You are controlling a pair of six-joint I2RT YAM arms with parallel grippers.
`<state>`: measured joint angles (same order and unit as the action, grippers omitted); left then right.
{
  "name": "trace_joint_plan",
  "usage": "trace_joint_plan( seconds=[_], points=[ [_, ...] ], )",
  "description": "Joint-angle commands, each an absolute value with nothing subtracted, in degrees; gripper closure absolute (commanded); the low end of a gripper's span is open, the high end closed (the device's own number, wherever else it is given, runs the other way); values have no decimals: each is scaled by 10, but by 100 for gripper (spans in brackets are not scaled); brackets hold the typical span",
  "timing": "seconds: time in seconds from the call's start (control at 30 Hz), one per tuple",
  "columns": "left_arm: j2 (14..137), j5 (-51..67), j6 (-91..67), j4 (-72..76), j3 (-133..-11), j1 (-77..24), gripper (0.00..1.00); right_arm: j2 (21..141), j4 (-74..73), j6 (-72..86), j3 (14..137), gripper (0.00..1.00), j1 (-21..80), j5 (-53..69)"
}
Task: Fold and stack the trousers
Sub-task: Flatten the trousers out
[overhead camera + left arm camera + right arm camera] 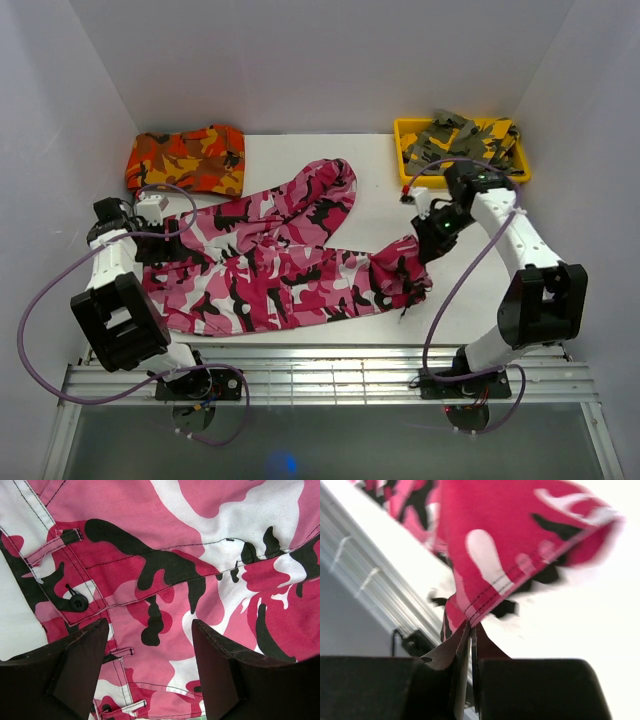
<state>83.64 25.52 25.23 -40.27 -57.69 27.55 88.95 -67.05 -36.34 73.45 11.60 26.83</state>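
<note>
Right end effector [470,628] pinches trousers [270,265] hem; left end effector [150,625] apart, seemingly hovering.

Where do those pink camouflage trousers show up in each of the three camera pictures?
Top external: the pink, white and black camouflage fabric trousers sprawl mid-picture, between both arms.
Left wrist: they fill the frame, black button near the left arm's open jaws.
Right wrist: their stitched hem is pinched in the right arm's shut jaws.
Shared landmark: the white table under them.
</note>
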Motion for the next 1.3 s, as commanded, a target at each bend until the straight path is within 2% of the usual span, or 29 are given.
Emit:
trace_joint_plan(
  seconds=[0.0, 0.03, 0.2, 0.33, 0.37, 0.4, 0.43, 0.5, 0.57, 0.7, 0.83, 1.0, 1.13, 1.27],
  points=[
    [829, 256, 260, -400, -593, 276, 22, 862, -747, -417, 816, 92, 21, 206],
    [830, 255, 261, -402, -594, 275, 22, 871, -750, -443, 828, 92, -29, 185],
    [846, 249, 252, -399, -604, 275, 22, 943, -732, -509, 887, 92, -119, 58],
    [857, 237, 235, -385, -602, 275, 22, 1061, -667, -504, 975, 92, -183, 3],
    [858, 233, 236, -384, -600, 275, 22, 1077, -644, -518, 991, 88, -189, -25],
    [858, 229, 237, -382, -599, 275, 22, 1098, -629, -530, 1010, 81, -195, -47],
    [858, 223, 243, -382, -597, 275, 22, 1103, -610, -541, 1012, 59, -198, -95],
    [856, 211, 248, -380, -594, 275, 22, 1103, -569, -569, 1019, 34, -202, -125],
    [850, 207, 252, -379, -591, 275, 22, 1094, -569, -568, 1036, 17, -205, -112],
    [837, 214, 249, -378, -582, 275, 22, 1043, -629, -535, 990, 25, -208, -52],
    [827, 228, 246, -378, -569, 275, 22, 1006, -669, -511, 872, 44, -248, -8],
    [831, 243, 244, -378, -564, 275, 22, 983, -657, -498, 747, 44, -343, 97],
    [839, 252, 244, -381, -576, 275, 22, 982, -614, -459, 693, 38, -366, 212],
    [838, 256, 245, -386, -580, 276, 22, 979, -534, -357, 666, 33, -367, 276]
  ],
)
